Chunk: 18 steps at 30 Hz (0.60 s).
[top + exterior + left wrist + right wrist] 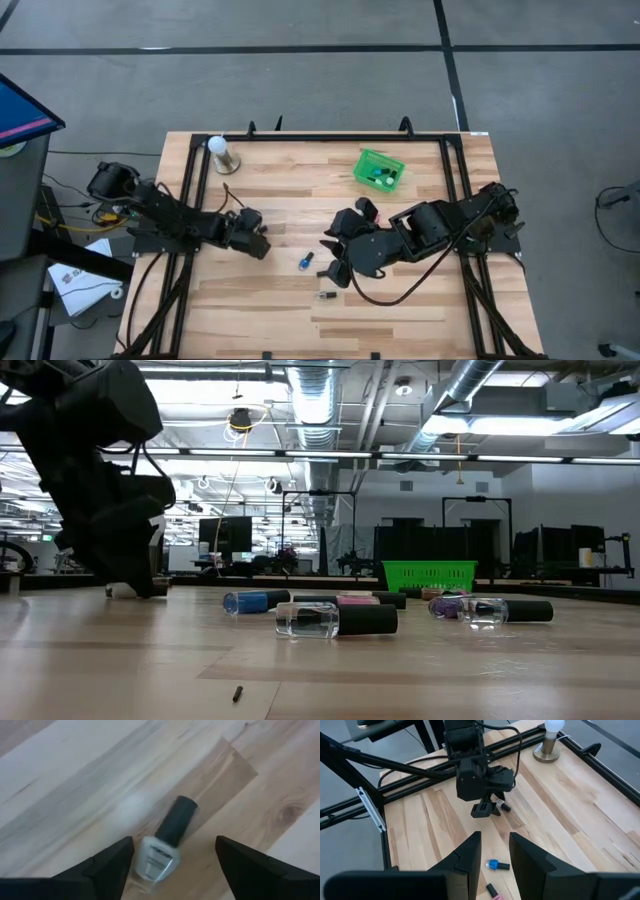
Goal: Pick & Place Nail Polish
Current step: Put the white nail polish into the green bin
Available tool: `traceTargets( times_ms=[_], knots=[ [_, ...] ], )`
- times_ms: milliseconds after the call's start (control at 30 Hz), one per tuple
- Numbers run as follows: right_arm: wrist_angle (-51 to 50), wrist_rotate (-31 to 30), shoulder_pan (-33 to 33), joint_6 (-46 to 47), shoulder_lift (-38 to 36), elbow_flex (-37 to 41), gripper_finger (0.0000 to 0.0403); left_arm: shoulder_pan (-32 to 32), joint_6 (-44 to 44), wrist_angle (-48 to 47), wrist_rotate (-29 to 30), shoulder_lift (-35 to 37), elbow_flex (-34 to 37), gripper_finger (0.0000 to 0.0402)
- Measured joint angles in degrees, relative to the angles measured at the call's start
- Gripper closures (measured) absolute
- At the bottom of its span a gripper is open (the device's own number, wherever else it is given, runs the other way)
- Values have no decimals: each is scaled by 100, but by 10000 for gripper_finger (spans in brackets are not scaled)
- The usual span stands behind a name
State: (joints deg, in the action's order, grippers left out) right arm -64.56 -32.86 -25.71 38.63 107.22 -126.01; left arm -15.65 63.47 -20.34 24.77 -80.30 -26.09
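A pale nail polish bottle point(156, 862) with a dark cap point(176, 822) lies on its side on the wood table. My left gripper point(175, 842) is open and low over it, one finger on each side; it also shows in the high view point(257, 243). My right gripper point(335, 258) is open and empty above a blue bottle point(497, 865) and a pink one point(492, 891). The blue bottle point(305, 262) lies between the two grippers, and a clear bottle point(326, 295) lies nearer the front edge. More bottles lie in a green basket point(380, 170). My left gripper has one finger point(117, 862) right beside the glass body point(145, 867) of the pale bottle, and the other finger point(240, 865) stands well clear of it. I cannot tell whether the near finger touches. The bottle lies flat on the table, its cap pointing away from the wrist.
A white ball-topped stand point(222, 153) is at the far left corner. Black frame rails point(185, 200) run along both table sides. In the low view several bottles point(335, 620) lie in a row before the basket point(430, 575). A small dark bit point(238, 693) lies near the front.
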Motion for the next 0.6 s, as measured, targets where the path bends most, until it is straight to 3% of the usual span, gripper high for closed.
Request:
traceTargets(
  times_ms=[367,600],
  knots=[
    [-122,0,-1,0,0,0,310,-16,-5,-40,14,-19,22,289],
    [-182,0,-1,0,0,0,310,-16,-13,-40,-18,36,41,294]
  ],
)
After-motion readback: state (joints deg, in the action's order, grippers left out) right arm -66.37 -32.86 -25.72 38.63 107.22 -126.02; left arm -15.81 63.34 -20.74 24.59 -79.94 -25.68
